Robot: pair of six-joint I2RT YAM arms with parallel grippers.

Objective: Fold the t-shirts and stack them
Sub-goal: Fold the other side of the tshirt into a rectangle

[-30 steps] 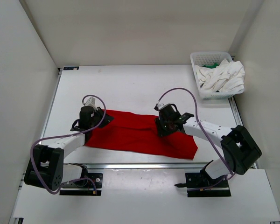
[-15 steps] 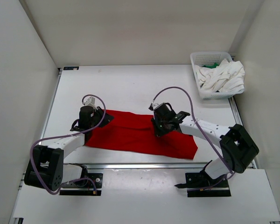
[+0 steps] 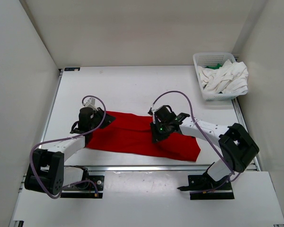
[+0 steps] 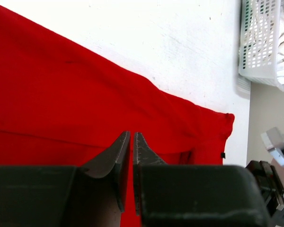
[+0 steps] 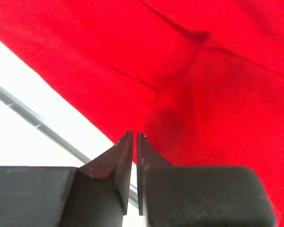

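Observation:
The red t-shirt (image 3: 128,133) lies flat on the table as a long strip, near the front edge. My left gripper (image 3: 103,121) is shut and empty over its left end; the left wrist view shows the jaws (image 4: 132,135) closed just above the red cloth (image 4: 61,94). My right gripper (image 3: 156,136) is nearly shut and empty over the shirt's middle, near a fold line; its jaws (image 5: 135,135) hang above the red cloth (image 5: 217,94) by its front edge. The white t-shirt (image 3: 226,78) and a bit of the green t-shirt (image 3: 218,66) sit in the basket.
The white mesh basket (image 3: 203,59) stands at the back right corner; it also shows in the left wrist view (image 4: 260,42). A metal rail (image 3: 142,168) runs along the table's front edge. White walls close in the left, back and right sides.
My right gripper has moved left along the red t-shirt, from right of its middle toward the centre. The left arm has barely shifted. The shirt lies as before.

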